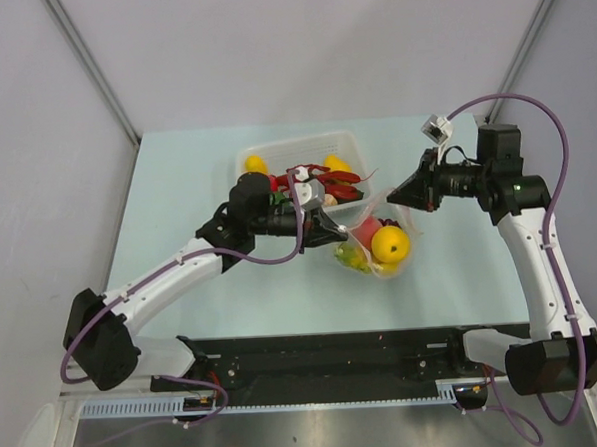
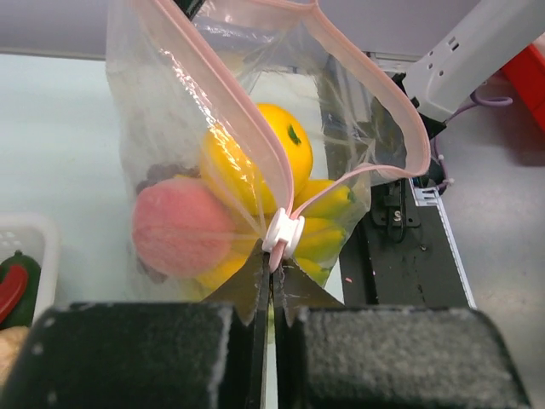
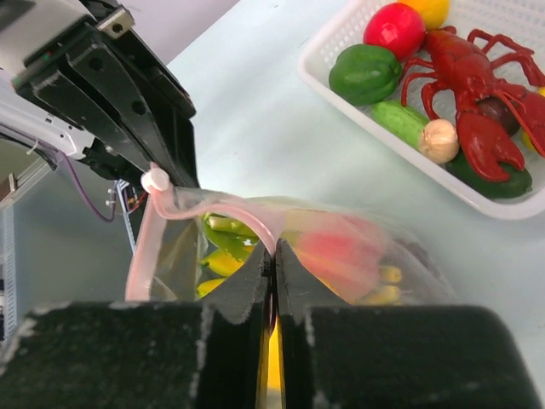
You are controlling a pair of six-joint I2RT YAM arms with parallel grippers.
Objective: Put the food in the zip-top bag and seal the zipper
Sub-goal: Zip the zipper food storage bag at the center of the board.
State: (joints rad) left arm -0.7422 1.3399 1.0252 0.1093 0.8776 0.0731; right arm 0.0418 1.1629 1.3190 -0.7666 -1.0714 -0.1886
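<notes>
Pale green tabletop (image 1: 177,190) lay under the clear crinkly zip-top bag (image 2: 170,102), toy food (image 2: 179,226) inside, mouth gaping — left gripper (image 2: 272,268) jaws clamped on the pink-red zipper strip (image 2: 223,89) by its white slider (image 2: 283,232), right gripper (image 3: 274,256) jaws pinched shut on the far rim — sealing step seemingly in hand, needing the slider drawn across.

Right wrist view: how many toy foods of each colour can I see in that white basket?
Red: 2, round fruit and lobster
Green: 3, pepper, pale cucumber, dark vegetable
Yellow: 2, one cut off at the top, one at the right edge
Whitish: 1, garlic bulb
Dark purple-red: 1, round item among the lobster's parts
Total: 9 showing in the basket; the lobster may hide more.
</notes>
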